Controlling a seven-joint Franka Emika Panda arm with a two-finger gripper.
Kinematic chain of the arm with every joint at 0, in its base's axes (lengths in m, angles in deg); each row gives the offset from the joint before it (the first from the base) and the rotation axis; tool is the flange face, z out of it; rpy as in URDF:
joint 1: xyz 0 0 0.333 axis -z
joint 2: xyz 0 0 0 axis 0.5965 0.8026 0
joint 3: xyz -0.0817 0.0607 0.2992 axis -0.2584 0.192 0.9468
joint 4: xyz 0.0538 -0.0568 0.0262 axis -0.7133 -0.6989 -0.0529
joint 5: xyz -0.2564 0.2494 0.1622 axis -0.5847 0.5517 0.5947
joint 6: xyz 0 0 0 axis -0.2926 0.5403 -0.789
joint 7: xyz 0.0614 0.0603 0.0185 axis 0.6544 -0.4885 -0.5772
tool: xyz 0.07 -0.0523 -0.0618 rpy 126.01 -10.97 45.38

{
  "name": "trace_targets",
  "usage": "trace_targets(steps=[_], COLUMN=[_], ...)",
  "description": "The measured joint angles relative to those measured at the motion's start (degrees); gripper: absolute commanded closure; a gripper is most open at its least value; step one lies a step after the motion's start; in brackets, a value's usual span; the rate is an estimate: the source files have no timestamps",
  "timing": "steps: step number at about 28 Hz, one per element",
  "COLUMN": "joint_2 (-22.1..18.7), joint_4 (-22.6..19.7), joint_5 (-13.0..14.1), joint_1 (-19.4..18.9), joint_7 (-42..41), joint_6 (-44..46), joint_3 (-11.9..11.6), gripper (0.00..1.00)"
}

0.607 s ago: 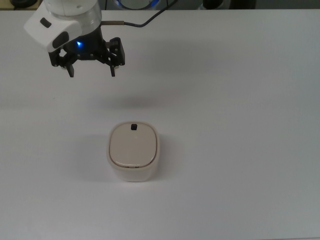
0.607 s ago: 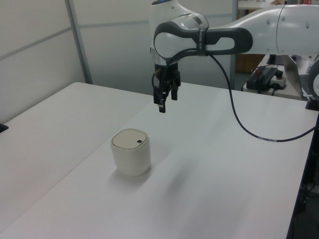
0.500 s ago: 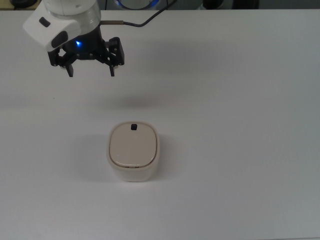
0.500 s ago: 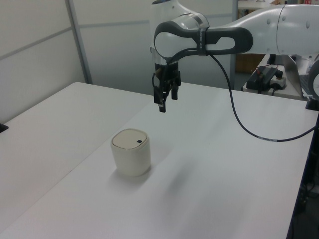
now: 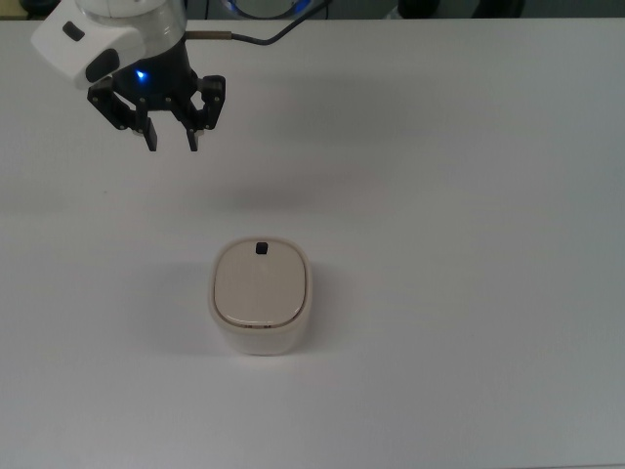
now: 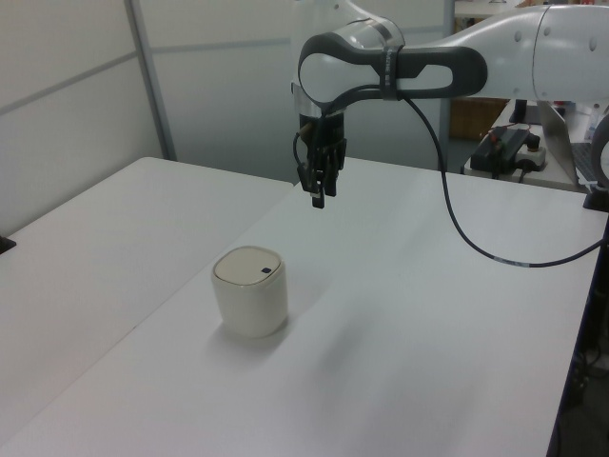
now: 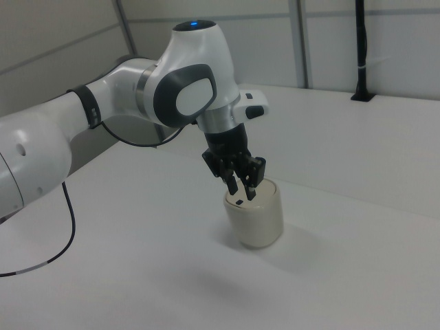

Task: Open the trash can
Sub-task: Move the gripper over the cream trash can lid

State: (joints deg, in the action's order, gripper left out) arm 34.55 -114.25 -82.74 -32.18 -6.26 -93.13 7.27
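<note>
Trash can not yet opened; nothing done so far.
The trash can (image 5: 261,297) sits lid-closed on the desk (image 5: 469,195); the hand (image 5: 170,142) hovers well apart, fingers narrowly parted, empty.

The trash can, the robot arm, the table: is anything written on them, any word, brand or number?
No readable text in any view.
Small cream-white plastic trash can: only a black button on its beige lid, no label.
White robot arm: no lettering visible; a blue light glows above the pincer.
White table: blank.
</note>
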Motion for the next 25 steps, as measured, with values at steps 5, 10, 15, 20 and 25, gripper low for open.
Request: trace_targets(steps=[5,10,15,20,25], joint_2=[0.00,0.00,0.26,1.05,2.46], joint_4=[0.23,0.31,0.30,0.22,0.14], joint_5=[0.51,1.14,3.09,4.41,4.58], joint_1=[-0.02,-0.21,-0.37,-0.48,-0.94], joint_7=[0.00,0.00,0.00,0.00,0.00], joint_6=[-0.59,-0.64,-1.42,-6.50,-10.08], joint_3=[0.02,0.39,0.77,0.78,0.86], gripper=[1.00,1.00,1.00,1.00,1.00])
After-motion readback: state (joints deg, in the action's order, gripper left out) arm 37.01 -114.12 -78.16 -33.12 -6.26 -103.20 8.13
